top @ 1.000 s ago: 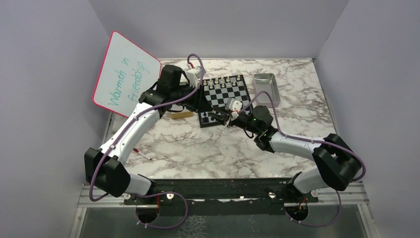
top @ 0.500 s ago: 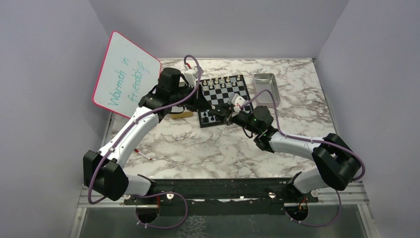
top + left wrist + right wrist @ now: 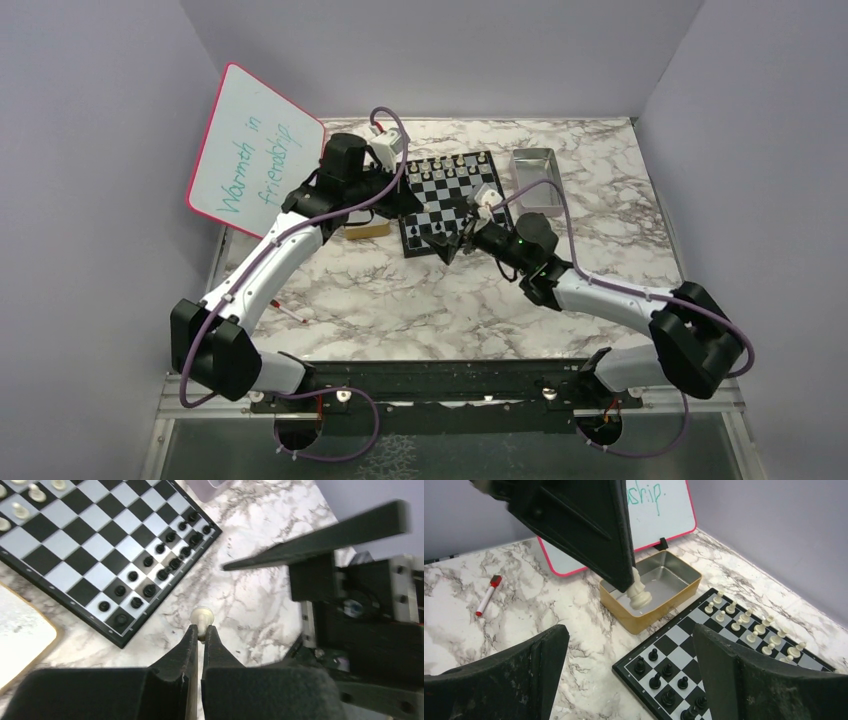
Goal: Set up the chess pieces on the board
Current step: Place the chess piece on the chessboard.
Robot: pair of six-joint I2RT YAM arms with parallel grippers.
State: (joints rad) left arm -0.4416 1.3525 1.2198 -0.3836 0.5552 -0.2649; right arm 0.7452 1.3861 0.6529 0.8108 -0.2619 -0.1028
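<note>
The board (image 3: 470, 190) lies at the back middle of the table. Black chess pieces (image 3: 150, 575) fill its near rows and pale ones (image 3: 749, 625) its far rows. My left gripper (image 3: 201, 630) is shut on a pale chess piece (image 3: 202, 616), gripping its stem, with the round base past the fingertips. It hangs above the marble, just off the board's (image 3: 75, 545) black-piece side. In the right wrist view the same piece (image 3: 639, 594) hangs from the left fingers (image 3: 594, 535) in front of a tin. My right gripper (image 3: 629, 680) stands wide open and empty near the board's (image 3: 676, 645) corner.
A gold-sided tin (image 3: 651, 587) sits left of the board. A silver metal tray (image 3: 537, 175) stands at its right. A pink-rimmed whiteboard (image 3: 255, 150) leans at the back left, and a red-capped marker (image 3: 488, 596) lies on the marble.
My left gripper's jaws closed on the pale piece where the two grippers met over the board's near edge. The right gripper's jaws sprang wide open.
</note>
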